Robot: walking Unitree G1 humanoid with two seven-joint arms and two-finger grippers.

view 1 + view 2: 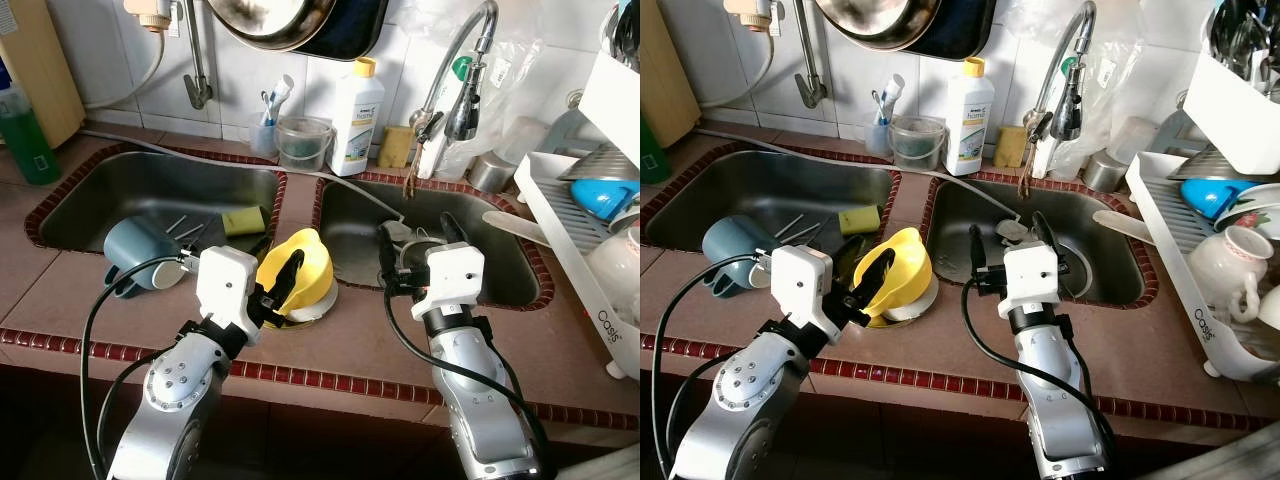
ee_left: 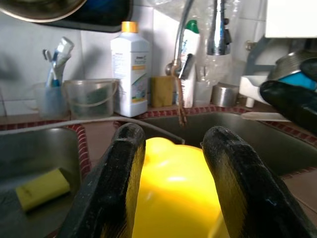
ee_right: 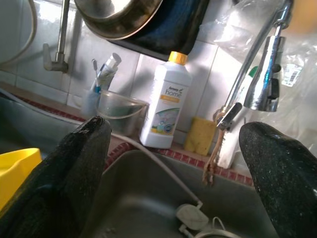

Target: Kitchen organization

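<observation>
A yellow bowl (image 1: 305, 268) sits tilted, open side up, on a small white dish (image 1: 318, 308), on the tiled strip between the two sinks. My left gripper (image 1: 276, 266) reaches it from the near side. Its fingers (image 2: 116, 173) stand open on either side of the bowl's near part (image 2: 173, 183), and I cannot tell whether they touch it. My right gripper (image 1: 418, 240) hovers wide open over the near edge of the right sink (image 1: 350, 215), holding nothing. A grey-blue mug (image 1: 135, 255) lies on its side at the left sink's near edge.
A yellow sponge (image 1: 243, 220) and cutlery lie in the left sink (image 1: 120, 195). At the tiled back wall stand a white detergent bottle (image 1: 358, 118), a clear tub (image 1: 303, 143) and the tap (image 1: 455, 85). A white dish rack (image 1: 565, 235) with crockery stands at the right.
</observation>
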